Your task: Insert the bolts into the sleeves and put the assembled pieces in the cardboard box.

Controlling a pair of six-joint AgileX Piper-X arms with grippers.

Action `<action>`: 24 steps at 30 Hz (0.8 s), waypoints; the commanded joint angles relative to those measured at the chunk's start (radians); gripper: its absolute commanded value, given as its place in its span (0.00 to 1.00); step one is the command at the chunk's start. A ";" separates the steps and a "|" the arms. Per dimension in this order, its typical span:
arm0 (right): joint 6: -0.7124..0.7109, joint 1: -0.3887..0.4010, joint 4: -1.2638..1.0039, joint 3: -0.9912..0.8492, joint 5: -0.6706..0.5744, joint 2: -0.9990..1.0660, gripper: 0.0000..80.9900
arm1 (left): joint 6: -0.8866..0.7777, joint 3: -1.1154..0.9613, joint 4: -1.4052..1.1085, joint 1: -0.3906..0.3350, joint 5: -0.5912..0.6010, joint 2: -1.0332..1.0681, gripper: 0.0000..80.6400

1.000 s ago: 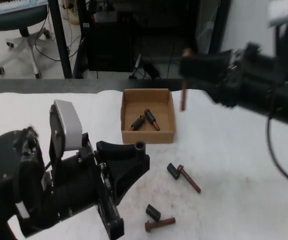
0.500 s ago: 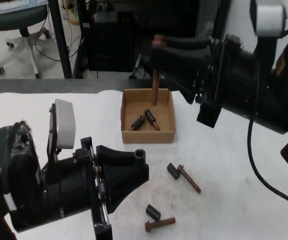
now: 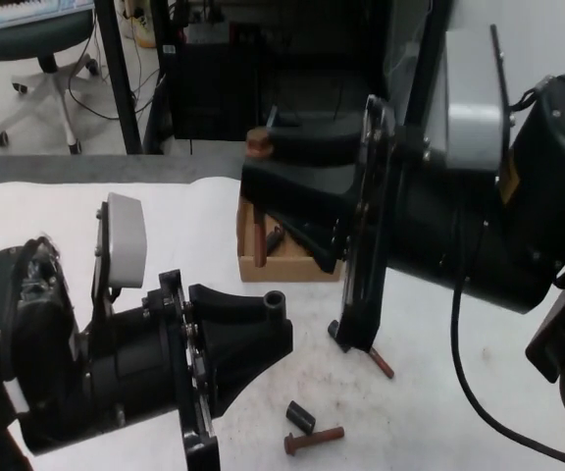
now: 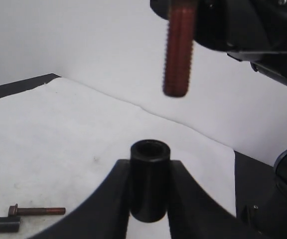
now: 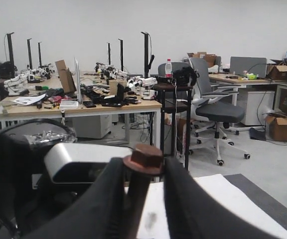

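While clamping the sleeve [image 4: 150, 191] upright in the left gripper [image 4: 150, 168], centre the right gripper's [image 5: 142, 172] pinched bolt [image 4: 177, 55] over its bore. Lower straight, no tilt.

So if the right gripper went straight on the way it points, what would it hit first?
Most likely the pale box on the left arm's wrist, seen just beyond the right gripper and its bolt in that wrist view; depth is unclear.
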 commanded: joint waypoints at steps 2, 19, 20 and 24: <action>-0.014 0.004 0.012 -0.002 0.016 -0.004 0.01 | -0.024 -0.007 -0.068 0.006 0.025 0.002 0.00; -0.023 -0.005 0.031 -0.002 0.013 -0.004 0.01 | -0.053 -0.007 -0.096 0.014 0.024 0.002 0.00; -0.023 -0.011 0.031 -0.002 0.013 -0.004 0.01 | -0.050 -0.007 -0.096 0.019 0.024 0.002 0.00; -0.023 -0.025 0.031 -0.002 0.010 -0.004 0.01 | -0.050 -0.007 -0.096 0.051 0.032 0.002 0.00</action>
